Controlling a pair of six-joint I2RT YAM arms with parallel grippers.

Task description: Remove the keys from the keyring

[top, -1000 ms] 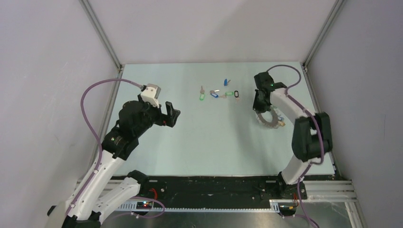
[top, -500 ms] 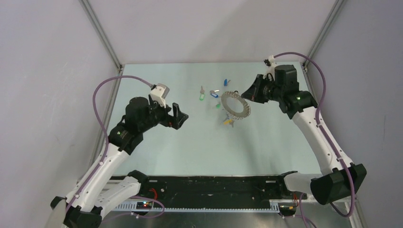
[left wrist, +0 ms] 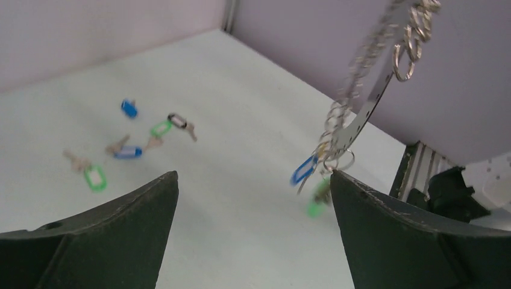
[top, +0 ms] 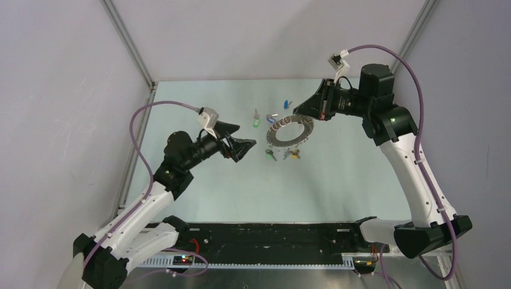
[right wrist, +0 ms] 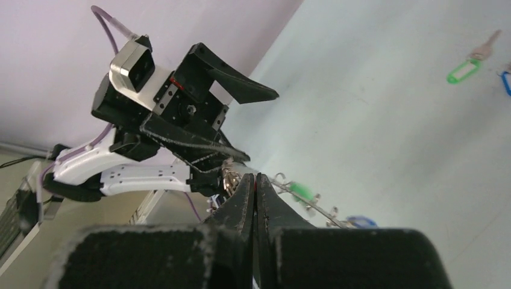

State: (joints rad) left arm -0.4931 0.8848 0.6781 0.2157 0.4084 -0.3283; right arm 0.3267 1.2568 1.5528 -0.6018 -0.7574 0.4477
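Note:
The keyring, a large toothed grey ring, hangs in the air over the middle of the table. My right gripper is shut on its far rim; in the right wrist view the jaws are pressed together on the ring's edge. Three keys dangle from the ring, with a green tag, a blue tag and a yellow tag. My left gripper is open and empty, just left of the ring. In the left wrist view the ring hangs at upper right, with its blue tag near my right finger.
Several loose keys lie on the table behind the ring: a green-tagged one, a blue-tagged one and another beside the ring. They also show in the left wrist view. Walls close the back and sides.
My right arm has swung the ring up off the table and left toward the centre. My left gripper has moved right toward the ring and stays open.

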